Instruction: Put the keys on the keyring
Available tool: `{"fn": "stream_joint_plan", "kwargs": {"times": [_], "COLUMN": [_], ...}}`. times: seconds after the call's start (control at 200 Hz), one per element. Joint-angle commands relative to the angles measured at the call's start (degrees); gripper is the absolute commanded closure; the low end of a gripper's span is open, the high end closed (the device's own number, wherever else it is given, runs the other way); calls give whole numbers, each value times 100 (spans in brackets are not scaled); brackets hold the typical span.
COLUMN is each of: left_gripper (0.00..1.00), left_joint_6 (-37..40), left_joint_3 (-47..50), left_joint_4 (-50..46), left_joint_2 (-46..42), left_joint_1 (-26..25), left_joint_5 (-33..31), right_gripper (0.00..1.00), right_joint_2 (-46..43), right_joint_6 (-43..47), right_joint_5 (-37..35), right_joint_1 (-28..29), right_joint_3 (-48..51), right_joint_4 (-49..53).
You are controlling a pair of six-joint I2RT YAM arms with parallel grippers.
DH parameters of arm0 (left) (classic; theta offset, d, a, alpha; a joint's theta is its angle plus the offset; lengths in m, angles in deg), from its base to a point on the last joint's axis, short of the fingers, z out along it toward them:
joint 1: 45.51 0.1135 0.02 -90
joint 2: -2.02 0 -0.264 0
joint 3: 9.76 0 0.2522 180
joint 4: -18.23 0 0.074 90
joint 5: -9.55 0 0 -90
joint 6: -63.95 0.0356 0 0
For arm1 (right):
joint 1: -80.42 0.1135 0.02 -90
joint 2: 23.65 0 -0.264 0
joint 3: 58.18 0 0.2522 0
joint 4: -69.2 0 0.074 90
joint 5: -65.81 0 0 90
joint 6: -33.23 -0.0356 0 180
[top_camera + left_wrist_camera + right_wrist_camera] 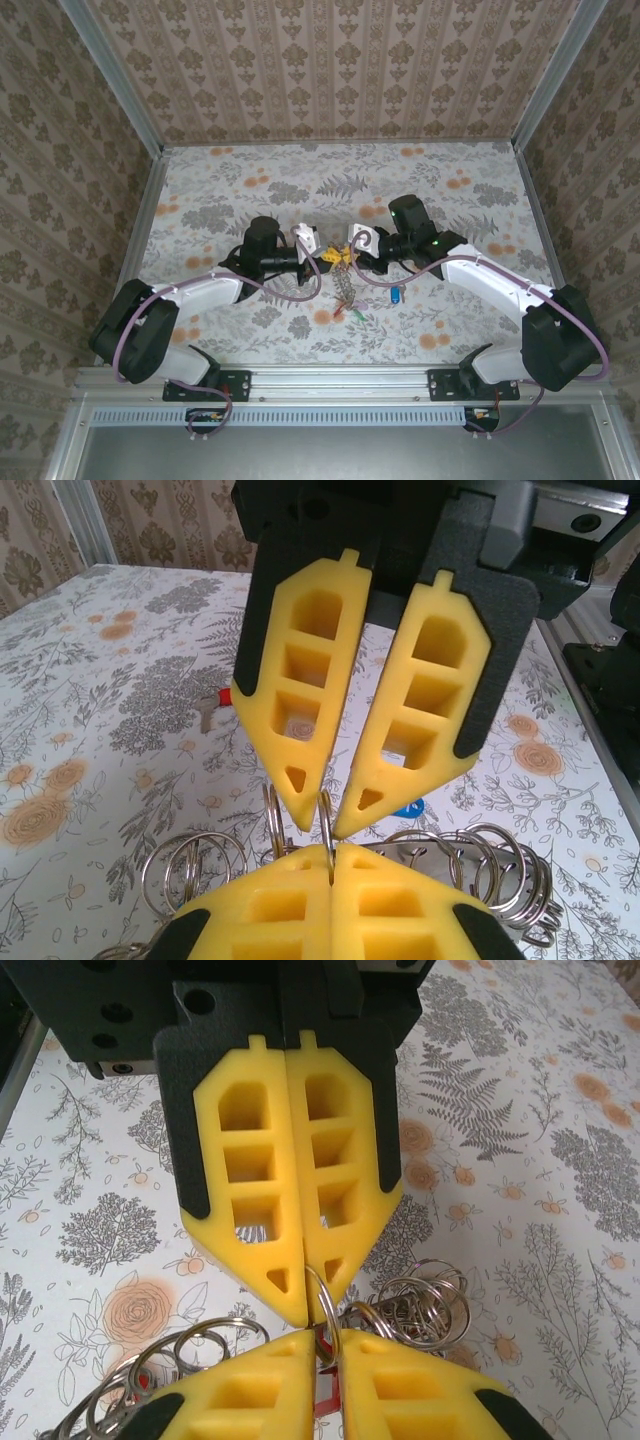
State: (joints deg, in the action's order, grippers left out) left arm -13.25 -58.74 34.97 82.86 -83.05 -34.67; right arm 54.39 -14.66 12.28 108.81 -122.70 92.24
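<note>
Bright, even light; faint soft shadows on the table (pixel 200 195); wrist-view backgrounds slightly blurred

White shells, black joints on left arm (pixel 205 293) and right arm (pixel 490 280); black bases (pixel 215 380) at 7 and 5 o'clock; lilac cables (pixel 128 335). left gripper (pixel 328 259), right gripper (pixel 348 254): yellow fingers (pixel 310 680), rectangular and triangular cut-outs, black backing. green light (pixel 437 241) on right arm.

Floral table (pixel 250 190), blue-tagged key (pixel 397 295) (lying loose)
</note>
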Motion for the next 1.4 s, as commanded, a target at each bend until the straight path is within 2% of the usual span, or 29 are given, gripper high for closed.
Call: {"fn": "stream_joint_plan", "kwargs": {"times": [0.0,0.215,0.65,1.065,1.395], "left_gripper": [100,100,89,90,87], "left_joint_6": [-83,-41,495,592,423], "left_joint_3": [-35,-113,-478,-573,-516], "left_joint_4": [397,233,-864,-1072,-771], "left_joint_2": [-183,-174,-165,-175,-157], "left_joint_1": [-52,-52,-104,-131,-130], "left_joint_5": [258,239,85,-5,-6], "right_gripper": [88,100,100,100,100], "right_joint_2": [-100,-87,40,305,396], "right_joint_6": [135,81,-168,-233,-260], "right_joint_5": [39,265,274,-72,-25], "right_joint_1": [-74,-78,-37,134,194], "right_joint_3": [68,-61,-682,-1152,-1225], "right_joint_4": [68,106,975,1734,1763]}}
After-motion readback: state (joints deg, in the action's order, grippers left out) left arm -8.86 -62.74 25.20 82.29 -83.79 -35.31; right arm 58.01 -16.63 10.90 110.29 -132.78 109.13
